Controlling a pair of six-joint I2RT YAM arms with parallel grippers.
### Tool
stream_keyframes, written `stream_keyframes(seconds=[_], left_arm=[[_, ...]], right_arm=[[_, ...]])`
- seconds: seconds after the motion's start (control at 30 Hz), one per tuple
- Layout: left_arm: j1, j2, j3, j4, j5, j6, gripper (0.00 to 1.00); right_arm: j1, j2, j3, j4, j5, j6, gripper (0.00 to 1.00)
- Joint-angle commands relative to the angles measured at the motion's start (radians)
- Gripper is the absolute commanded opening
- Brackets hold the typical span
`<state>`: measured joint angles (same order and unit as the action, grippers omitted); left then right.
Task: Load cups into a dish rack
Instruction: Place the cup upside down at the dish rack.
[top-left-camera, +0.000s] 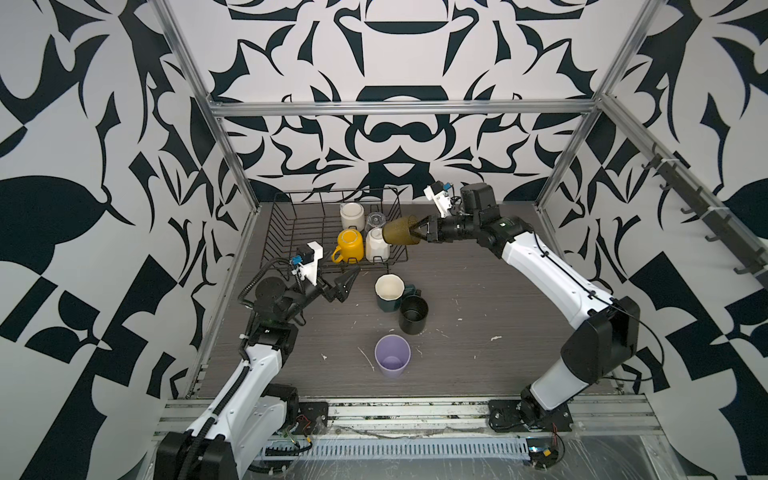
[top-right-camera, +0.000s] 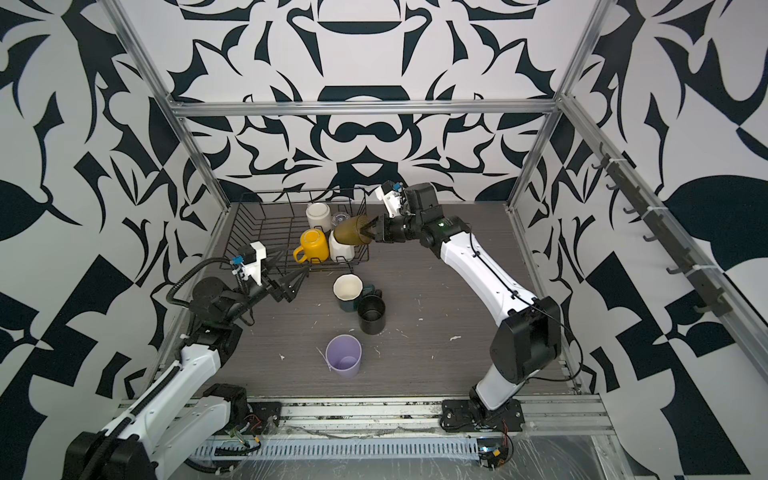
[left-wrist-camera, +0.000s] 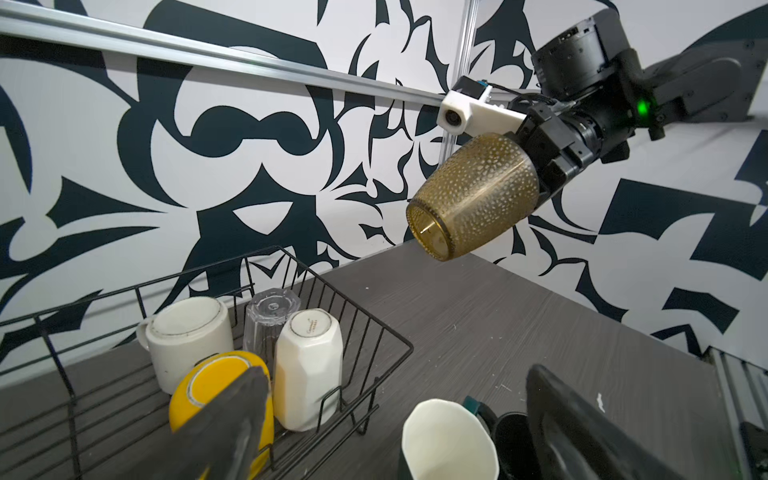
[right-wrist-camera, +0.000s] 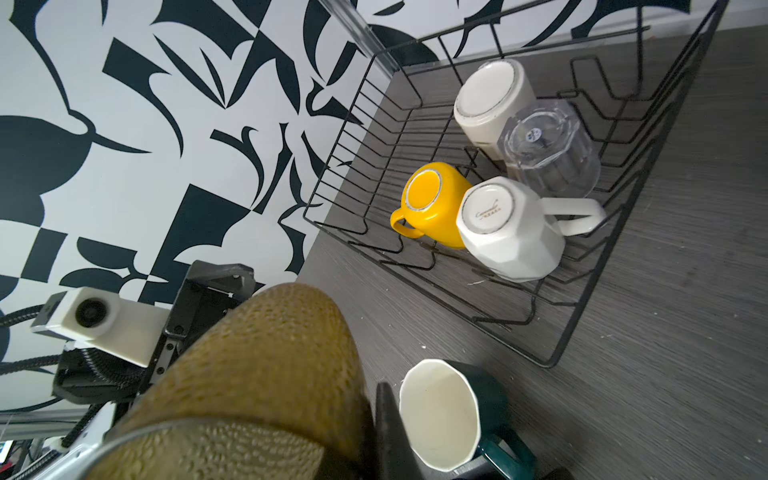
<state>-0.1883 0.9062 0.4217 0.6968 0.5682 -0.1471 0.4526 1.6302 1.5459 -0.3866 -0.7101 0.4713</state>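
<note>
Amber-brown glass, rim pinched in the right jaws, hangs tipped by the dish rack, likely to land upside-down; left jaws gape wide, empty.

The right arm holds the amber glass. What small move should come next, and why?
Probably carry the amber glass left and toward the front, to the open left gripper. The right gripper holds it tilted in the air by the rack's edge, where the cream faceted mug stands in the way.

White flecks dotted the grey table; a hook rail ran at three o'clock, patterned walls around.
</note>
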Motion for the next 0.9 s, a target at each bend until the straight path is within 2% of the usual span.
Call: stream_keyframes(seconds=[0.0, 0.5, 0.87], left_arm=[[-0.012, 0.036, 0.004, 0.131, 0.029, 0.091, 0.99], [-0.022, 0.076, 0.004, 0.254, 0.131, 0.07, 1.0], [-0.022, 0.13, 0.023, 0.356, 0.217, -0.007, 0.99]], right_arm=[[0.038, -0.02, 0.077, 0.004, -0.068, -0.038, 0.0], [0.16, 0.074, 0.141, 0.001, -0.128, -0.03, 0.0], [0.195, 0.094, 0.104, 0.11, -0.196, 0.052, 0.0]])
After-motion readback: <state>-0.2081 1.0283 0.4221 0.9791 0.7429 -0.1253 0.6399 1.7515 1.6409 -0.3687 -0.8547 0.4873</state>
